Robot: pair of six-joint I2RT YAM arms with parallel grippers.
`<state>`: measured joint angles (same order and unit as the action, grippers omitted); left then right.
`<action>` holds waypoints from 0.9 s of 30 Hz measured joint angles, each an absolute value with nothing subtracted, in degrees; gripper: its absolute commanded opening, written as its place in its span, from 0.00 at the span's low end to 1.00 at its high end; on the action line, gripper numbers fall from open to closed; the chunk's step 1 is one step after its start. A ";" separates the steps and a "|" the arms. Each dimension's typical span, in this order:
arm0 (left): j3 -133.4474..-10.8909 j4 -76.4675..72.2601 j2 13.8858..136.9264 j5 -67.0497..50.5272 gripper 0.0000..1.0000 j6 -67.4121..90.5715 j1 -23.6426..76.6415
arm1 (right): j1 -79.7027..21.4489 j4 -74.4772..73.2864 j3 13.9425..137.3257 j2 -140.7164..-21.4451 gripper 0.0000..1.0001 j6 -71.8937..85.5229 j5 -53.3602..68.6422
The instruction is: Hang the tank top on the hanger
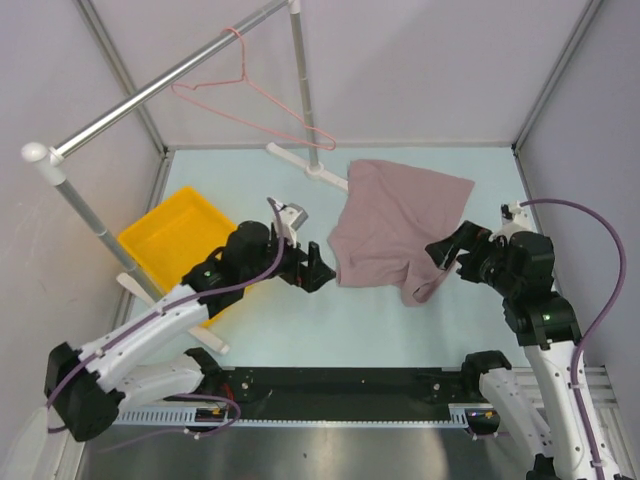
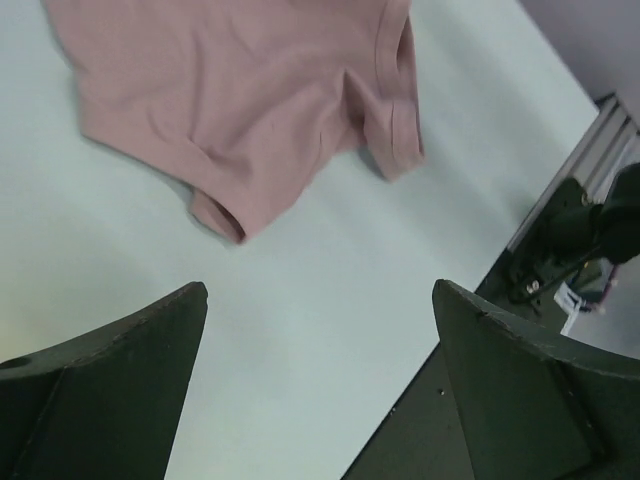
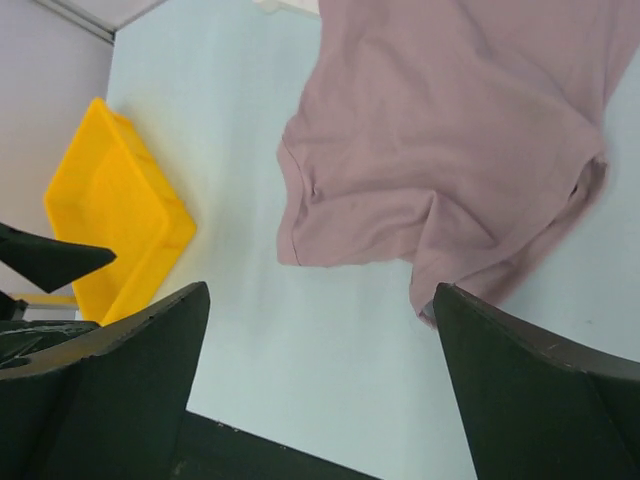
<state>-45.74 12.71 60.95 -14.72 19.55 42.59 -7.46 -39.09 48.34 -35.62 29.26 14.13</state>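
Bare table near and left of the tank top (image 1: 400, 225); stand parts crowd its far-left corner.

Near the tank top's front edge the table (image 1: 330, 330) lies bare as far as the arm bases. The left gripper (image 1: 318, 270), jaws spread, sits just left of the tank top, and the right gripper (image 1: 447, 256), also spread, is at its near-right corner. At the far-left corner the stand's white foot (image 1: 310, 167) lies against or just beside the fabric, and the post (image 1: 303, 85) rises from it. Above and left of the tank top, the grey rail (image 1: 160, 85) carries the hanger (image 1: 250, 100), which hangs in open air. The yellow bin (image 1: 175, 245) stands well left, behind the left arm.
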 measured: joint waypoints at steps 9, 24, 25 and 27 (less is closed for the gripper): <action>-44.40 17.82 44.91 -3.20 0.99 19.38 40.64 | -14.17 -37.95 53.21 -41.30 1.00 23.00 13.69; -43.59 27.57 47.13 -8.14 0.99 15.99 16.08 | -38.98 -23.42 82.91 -68.84 1.00 6.74 3.88; -43.05 27.55 47.16 -8.56 0.99 15.97 15.53 | -39.18 -22.11 85.45 -71.07 1.00 4.80 3.86; -42.39 27.55 47.13 -9.13 0.99 15.94 15.05 | -39.27 -19.97 89.45 -74.83 1.00 1.54 3.97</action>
